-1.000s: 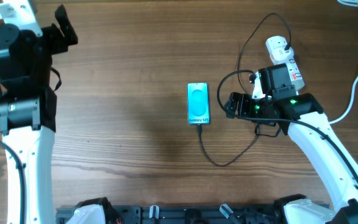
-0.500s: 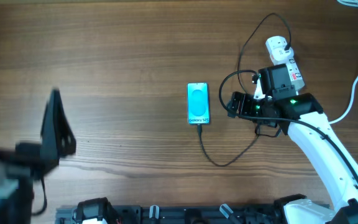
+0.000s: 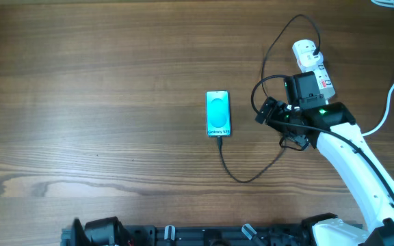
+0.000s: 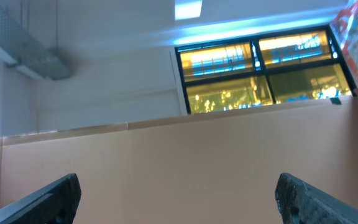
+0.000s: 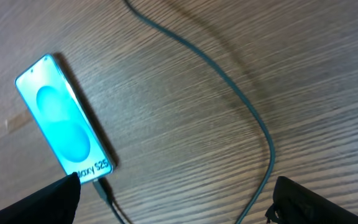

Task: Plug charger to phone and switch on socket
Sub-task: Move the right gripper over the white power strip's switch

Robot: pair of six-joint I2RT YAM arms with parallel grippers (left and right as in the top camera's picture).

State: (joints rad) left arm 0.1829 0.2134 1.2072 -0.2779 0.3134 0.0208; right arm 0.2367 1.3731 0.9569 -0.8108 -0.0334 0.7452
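Thin black charger cable point(image 3: 245, 180) looks already seated in the small cyan-screened phone point(image 3: 217, 113), which is laid flat on the wooden desk point(image 3: 115, 102) just ahead of the right tool point(image 3: 265, 111). Both tools are spread wide, nothing gripped; the left tool point(image 4: 176, 196) is aimed at the ceiling. The short white power-strip socket point(image 3: 318, 67) is found behind the right tool, beside its wrist, long axis roughly crosswise to it, so that nearer arm probably needs backing up.

A wooden table point(image 3: 115, 102) is carrying a phone point(image 3: 218, 114) lying face up, a black cable point(image 3: 241, 179) looping from it, a power strip point(image 3: 325, 76) and its white cord point(image 3: 392, 96).
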